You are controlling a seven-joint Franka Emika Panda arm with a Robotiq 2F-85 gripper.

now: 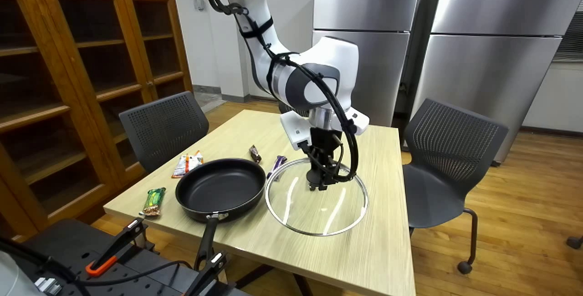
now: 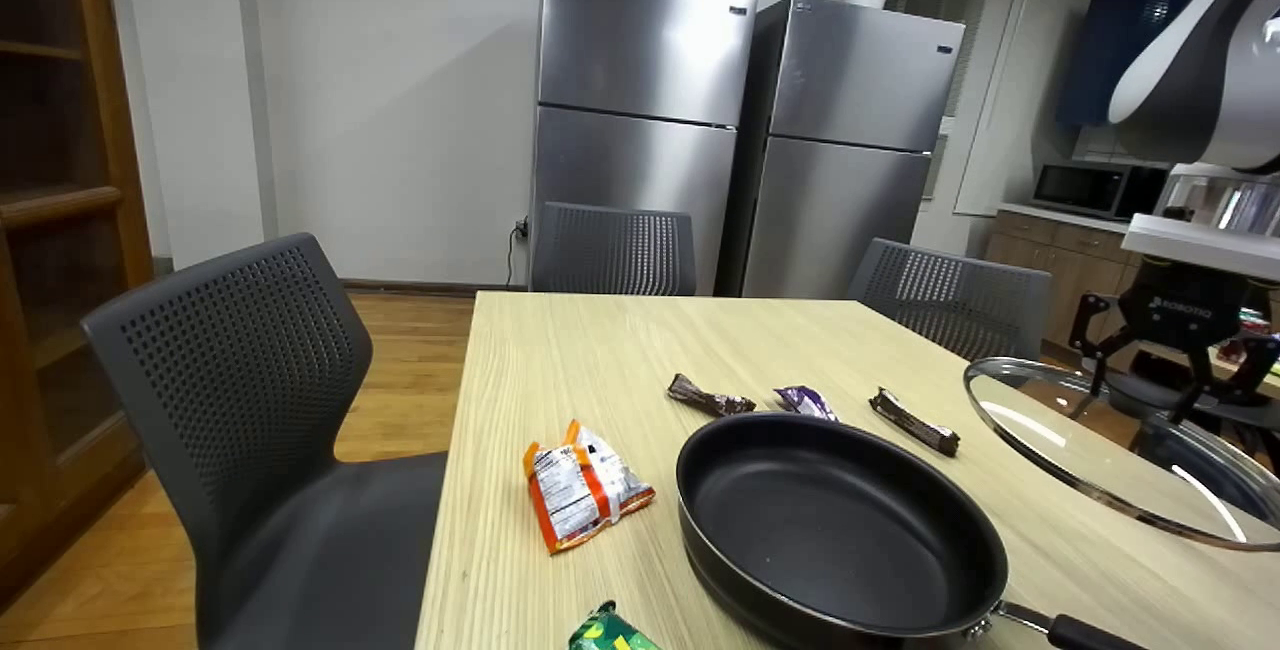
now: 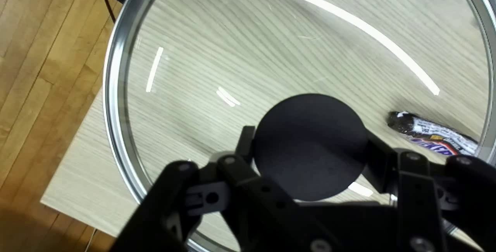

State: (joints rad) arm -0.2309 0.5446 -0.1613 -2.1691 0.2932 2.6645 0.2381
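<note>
The glass lid (image 1: 314,208) hangs over the table (image 1: 382,255). Left to right in an exterior view, you have a green packet (image 1: 154,202), an orange-and-white packet (image 1: 187,164), a black frying pan (image 1: 221,185), then the lid just beside it, its black knob (image 3: 310,163) pinched between the fingers (image 3: 383,163) of your gripper (image 3: 309,144).

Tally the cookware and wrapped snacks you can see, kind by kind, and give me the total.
Pan: 1
Glass lid, held in the fingers: 1
Orange-and-white snack bag: 1
Green packet: 1
Small wrapped bars: 3 (two brown, one purple)
Total: 7
</note>
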